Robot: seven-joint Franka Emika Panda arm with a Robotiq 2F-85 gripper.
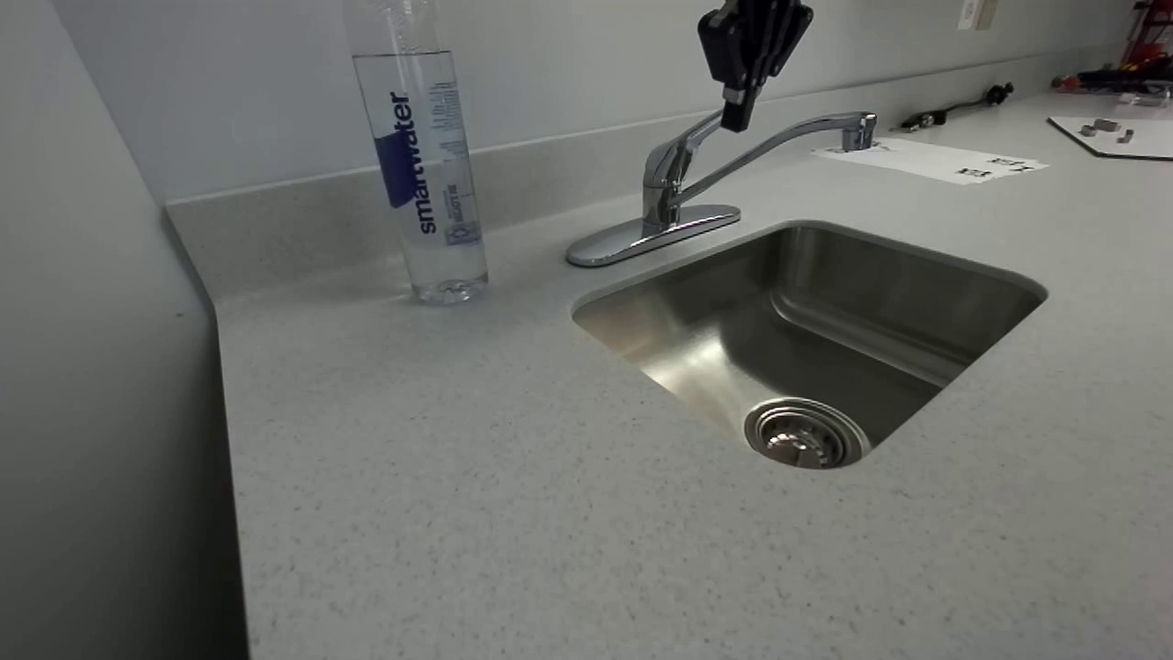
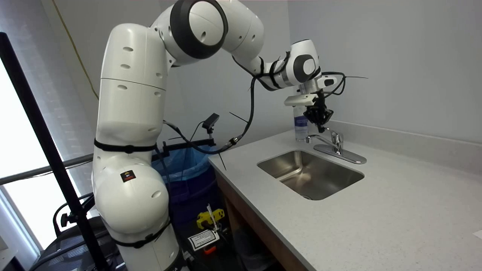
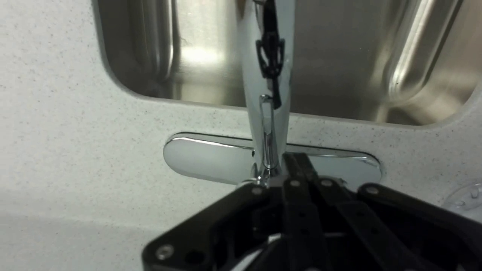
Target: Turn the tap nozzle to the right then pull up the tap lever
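- The bottle (image 1: 435,192) stood upright on the counter (image 1: 412,458), near the backsplash (image 1: 302,220), at the left of an exterior view. Its label read "smartwater".
- The base plate (image 1: 609,244) lay flat on the counter, between the backsplash and the sink (image 1: 880,284).
- The tap body (image 1: 660,197) rose vertically from the middle of the base plate.
- The lever (image 1: 698,133) was mounted on top of the tap body and sloped upward to the right; the gripper (image 1: 738,115) hid its outer end.
- The gripper pointed downward at the lever. The wrist view showed its fingers (image 3: 290,163) fully closed, side by side, with no object held. Contact with the lever could not be determined. The arm (image 2: 130,86), seen in an exterior view, carried it from above.
- The nozzle (image 1: 806,128) extended from the tap body, below the lever, in a gentle arch to the right, and terminated in a downturned tip.
- The sink was set into the counter; its drain (image 1: 806,435) was located toward the near corner.
- The paper (image 1: 935,162) lay flat on the counter, beyond the nozzle tip.
- The board (image 1: 1136,142) lay at the far right, with small gray pieces (image 1: 1106,125) on its surface.
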